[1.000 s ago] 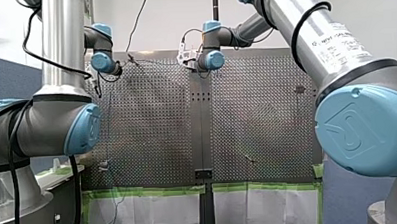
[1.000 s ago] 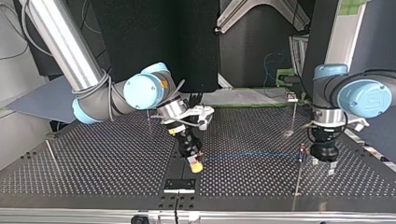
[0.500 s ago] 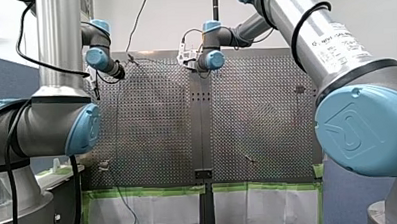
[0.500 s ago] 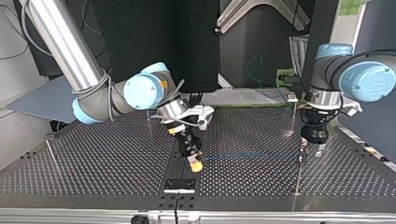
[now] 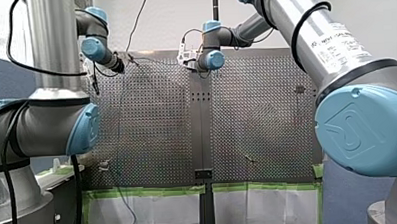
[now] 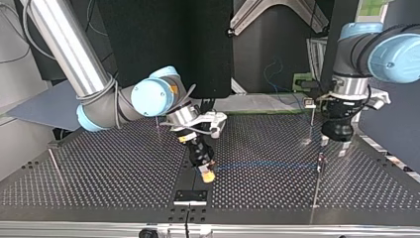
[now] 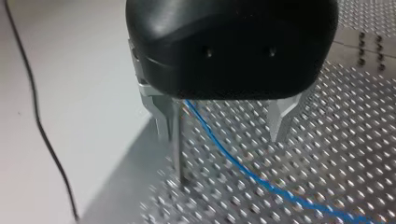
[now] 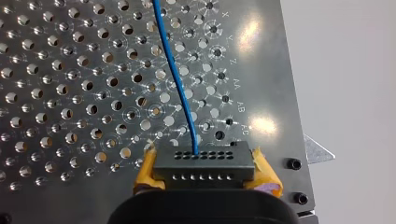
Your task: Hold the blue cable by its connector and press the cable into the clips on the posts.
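Observation:
The blue cable (image 6: 267, 165) stretches just above the table from my right gripper (image 6: 207, 174) to the top of a thin post (image 6: 317, 179). My right gripper's yellow pads (image 8: 147, 170) are shut on the cable's black connector (image 8: 204, 163), and the cable (image 8: 175, 70) leads away ahead of it. My left gripper (image 6: 333, 148) hangs open above and just behind that post, holding nothing. In the left wrist view its metal fingers (image 7: 159, 116) stand wide apart, with the post (image 7: 177, 144) beside one finger and the cable (image 7: 243, 168) running below between them.
More thin posts stand on the perforated table: one with a clip (image 6: 310, 103) behind my left gripper, one slanted (image 6: 54, 166) at the top view's left, one (image 6: 157, 124) behind my right arm. A black bracket (image 6: 190, 196) sits at the near edge.
My left gripper has risen off the post and drawn back toward the top view's far side, still open. The right gripper and connector have stayed put; the cable's loose tail has shifted.

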Tool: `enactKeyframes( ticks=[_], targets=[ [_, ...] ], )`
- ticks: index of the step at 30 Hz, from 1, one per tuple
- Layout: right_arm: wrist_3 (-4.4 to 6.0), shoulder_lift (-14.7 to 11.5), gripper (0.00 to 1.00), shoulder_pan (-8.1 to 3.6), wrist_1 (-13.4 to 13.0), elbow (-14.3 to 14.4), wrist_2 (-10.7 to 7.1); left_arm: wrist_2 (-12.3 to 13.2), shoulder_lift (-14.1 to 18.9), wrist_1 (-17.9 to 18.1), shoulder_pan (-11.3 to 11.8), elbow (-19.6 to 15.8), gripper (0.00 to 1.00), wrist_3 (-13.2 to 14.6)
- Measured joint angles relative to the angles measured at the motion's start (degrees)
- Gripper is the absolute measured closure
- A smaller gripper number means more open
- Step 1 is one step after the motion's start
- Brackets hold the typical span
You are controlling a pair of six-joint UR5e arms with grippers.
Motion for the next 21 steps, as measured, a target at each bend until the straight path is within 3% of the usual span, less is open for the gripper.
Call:
enactKeyframes(
  ticks=[10,21],
  targets=[
    [-0.01,0.0,1.0,0.0,0.0,0.0,0.0,1.2,5.0,-4.6,-0.6,0.0,0.0,2.5],
    [-0.01,0.0,1.0,0.0,0.0,0.0,0.0,5.2,5.7,-8.2,-1.7,0.0,0.0,7.9]
  ],
)
